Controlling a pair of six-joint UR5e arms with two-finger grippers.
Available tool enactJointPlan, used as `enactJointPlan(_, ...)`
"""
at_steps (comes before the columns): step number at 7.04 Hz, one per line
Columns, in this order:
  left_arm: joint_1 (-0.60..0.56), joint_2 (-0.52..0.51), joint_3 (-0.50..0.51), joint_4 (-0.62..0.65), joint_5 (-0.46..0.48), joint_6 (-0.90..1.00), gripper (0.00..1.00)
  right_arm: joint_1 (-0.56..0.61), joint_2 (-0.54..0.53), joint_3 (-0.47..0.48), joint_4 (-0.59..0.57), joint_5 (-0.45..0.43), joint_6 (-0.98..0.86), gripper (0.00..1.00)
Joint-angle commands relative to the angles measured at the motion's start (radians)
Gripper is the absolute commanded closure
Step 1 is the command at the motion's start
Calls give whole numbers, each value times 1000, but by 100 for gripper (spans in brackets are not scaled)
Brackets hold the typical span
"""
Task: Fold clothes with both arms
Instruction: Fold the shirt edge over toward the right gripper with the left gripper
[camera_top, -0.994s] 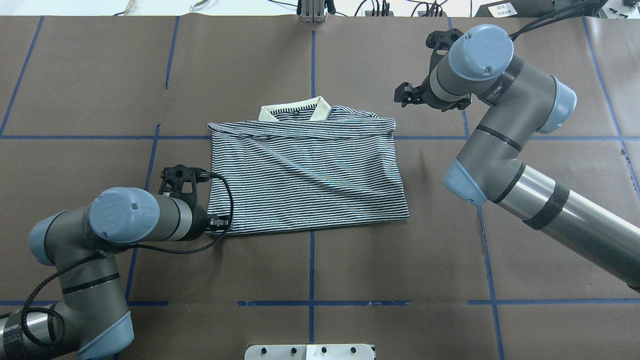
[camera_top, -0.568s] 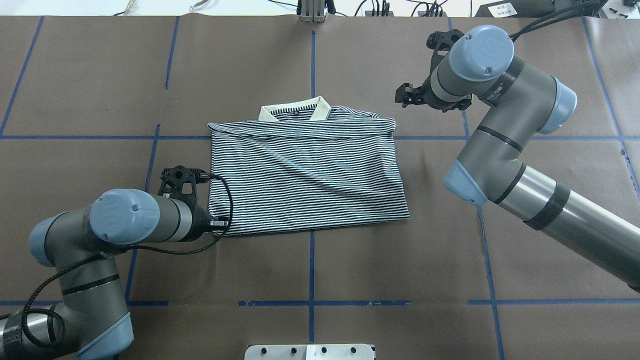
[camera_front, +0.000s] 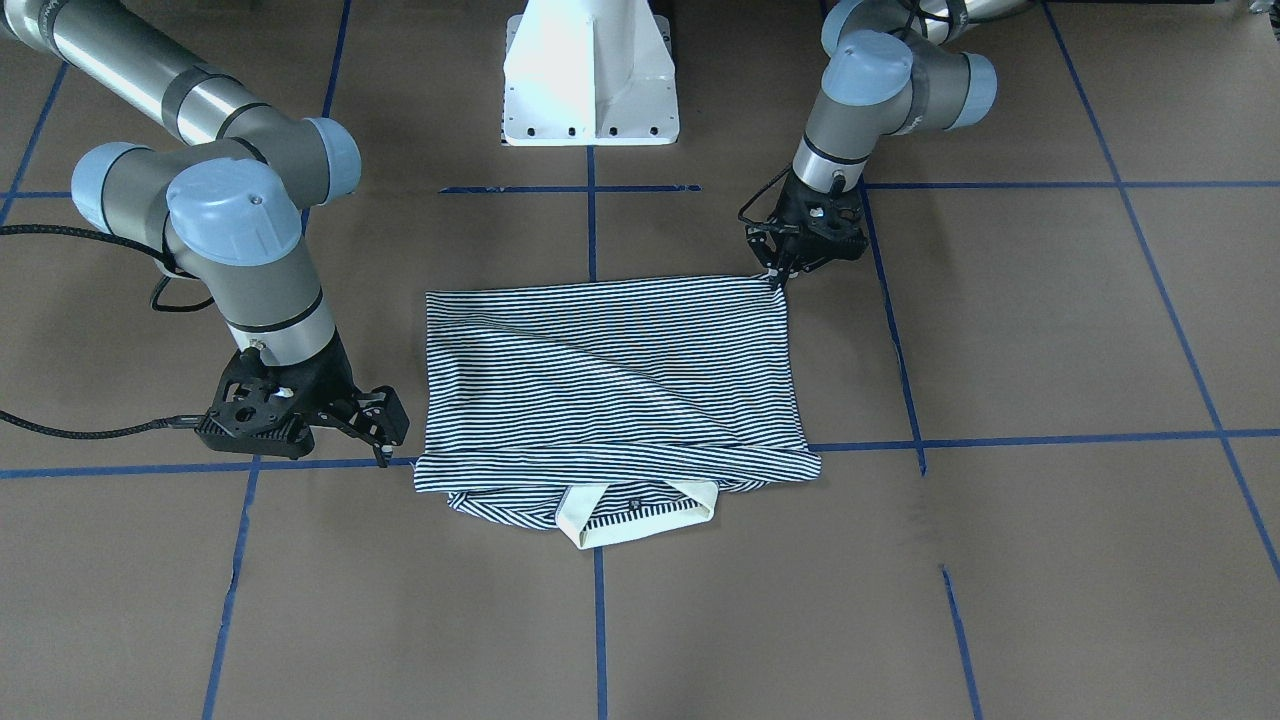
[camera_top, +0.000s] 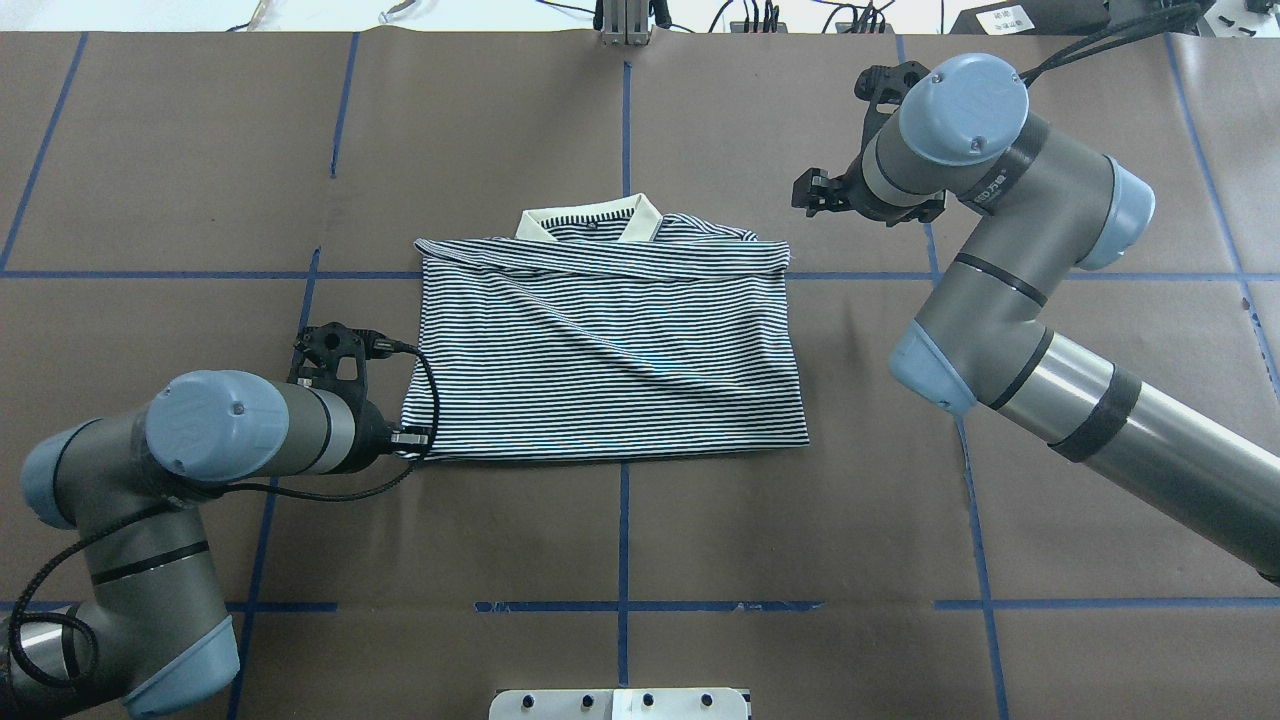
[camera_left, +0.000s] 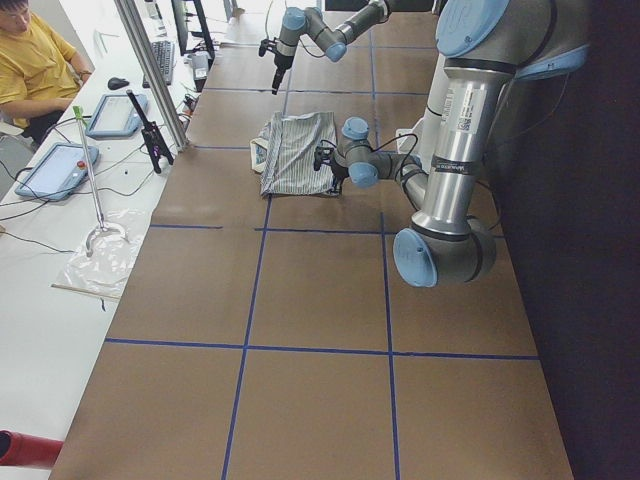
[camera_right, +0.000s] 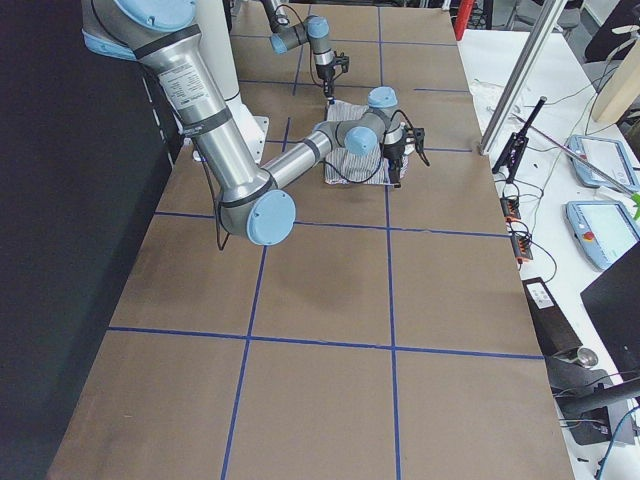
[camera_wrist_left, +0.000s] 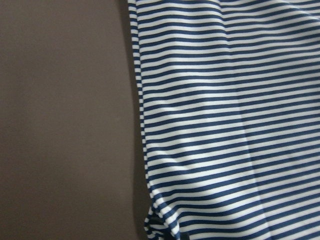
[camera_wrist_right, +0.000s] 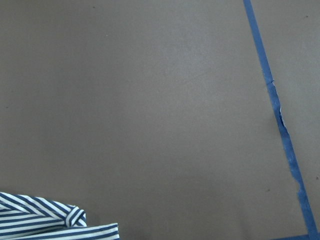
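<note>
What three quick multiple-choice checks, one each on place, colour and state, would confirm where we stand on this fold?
1. Where on the shirt is the left end effector?
A. over the collar
B. at a corner on the robot's side
C. at mid-shirt

2. What colour is the collar?
A. cream
B. red
C. black

3. What state is the right end effector in?
A. shut on a sleeve
B. shut on the collar
C. open, off the shirt

Answers:
1. B: the front-facing view shows it pinching the corner nearest the pedestal.
2. A: the overhead view shows a plain cream band at the shirt's far edge.
3. C: the front-facing view shows it spread open beside the shirt, with a gap between them.
</note>
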Motion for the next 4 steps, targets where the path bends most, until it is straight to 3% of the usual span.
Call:
enactJointPlan(1, -131, 13, 31, -1, -2, 180, 100, 0, 0, 0, 0, -1, 8, 0)
enactJointPlan(2, -215, 4, 99, -7, -3, 270, 100, -2, 1, 2, 0, -1, 16, 0)
enactJointPlan(4, -384, -195, 391, -103, -3, 411, 100, -3, 4, 3, 2, -4, 23, 0)
